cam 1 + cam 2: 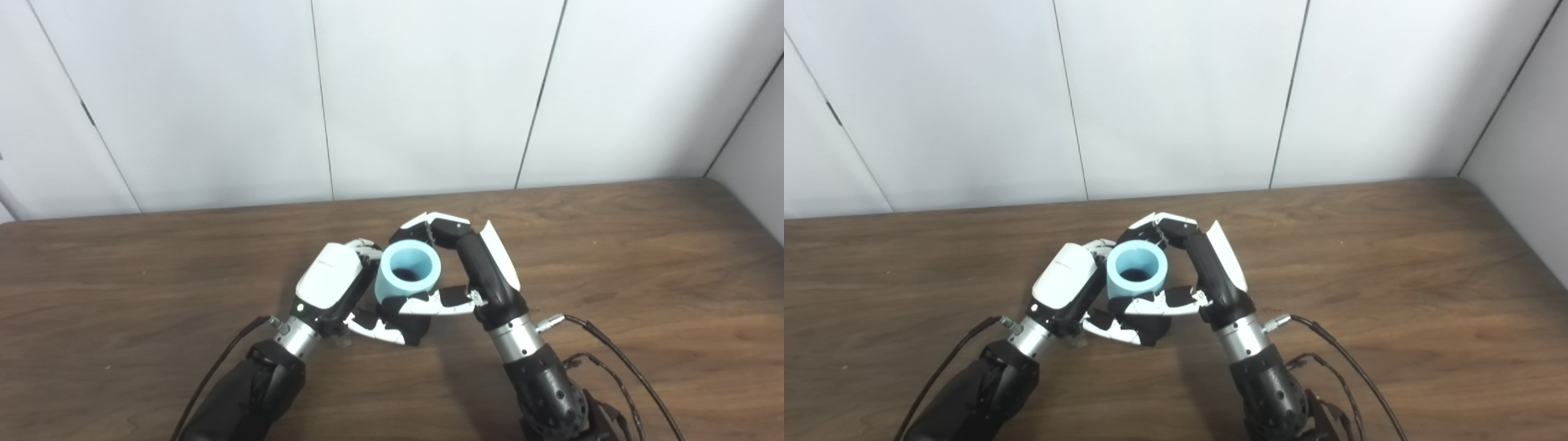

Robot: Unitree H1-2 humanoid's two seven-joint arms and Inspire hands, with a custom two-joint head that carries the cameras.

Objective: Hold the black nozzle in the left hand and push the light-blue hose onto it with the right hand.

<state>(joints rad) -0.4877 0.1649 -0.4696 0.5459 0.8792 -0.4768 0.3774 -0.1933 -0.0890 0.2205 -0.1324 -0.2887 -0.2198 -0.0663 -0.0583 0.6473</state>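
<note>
Mostly hidden: black nozzle (409,327) in left hand (331,288); right hand (471,269) grips light-blue hose (407,269), w/ open end up.

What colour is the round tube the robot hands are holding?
Light blue, with a dark hollow inside. The hose shows best in the left eye view.

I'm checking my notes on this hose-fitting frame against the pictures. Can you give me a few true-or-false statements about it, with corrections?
1. The light-blue hose stands with its open end facing up toward the cameras. True.
2. The right hand rests open on the table, away from the hose. False: its fingers and thumb close around the hose.
3. The left hand is beside the hose. True.
4. The hose is red. False: it is light blue.
</note>
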